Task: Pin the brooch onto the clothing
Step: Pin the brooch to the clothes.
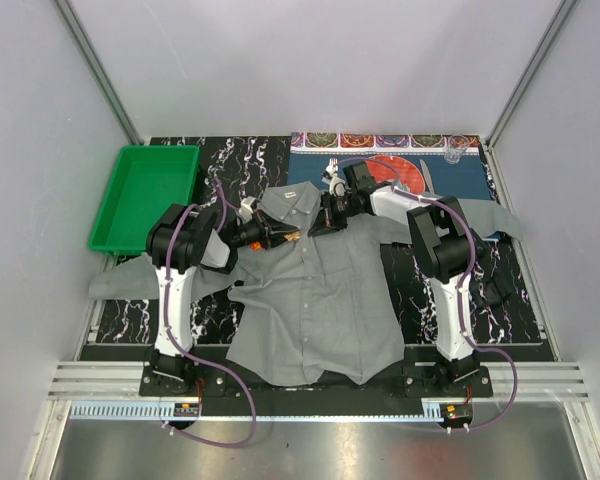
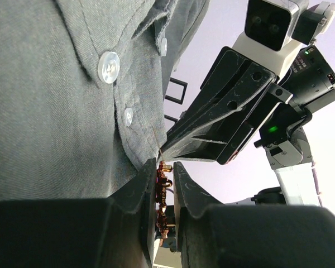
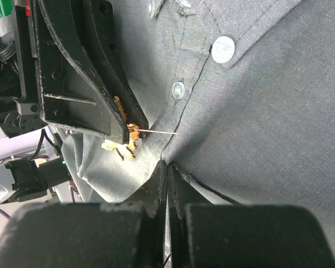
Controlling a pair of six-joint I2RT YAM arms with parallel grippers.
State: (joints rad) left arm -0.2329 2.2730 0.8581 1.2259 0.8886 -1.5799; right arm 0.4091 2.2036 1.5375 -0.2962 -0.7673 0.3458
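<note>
The grey shirt (image 1: pixel 310 300) lies spread, front up, across the middle of the black marbled surface (image 1: pixel 405 300). Its hem reaches the near edge and its sleeves reach out to the left and right. A green tray (image 1: pixel 140 200) sits at the far left corner and a blue patterned placemat (image 1: pixel 465 182) at the far right, with the right sleeve lying over the placemat's near edge. Pale walls close in the left, far and right sides. Bare surface shows beside the shirt's body on both sides and between the tray and the collar. Both arms crowd over the upper chest just near of the collar, their tips close together with little room between them. The left fingers (image 2: pixel 185 187) stand narrow, clamped on a small gold-brown brooch (image 2: pixel 163 187), whose thin pin (image 3: pixel 159 132) points right at the button placket, below two pale buttons (image 3: pixel 223 49). The right fingers (image 3: pixel 155 190) are pressed fully together, their tips against a ridge of shirt fabric beside the placket; whether any cloth is pinched between them cannot be told.
</note>
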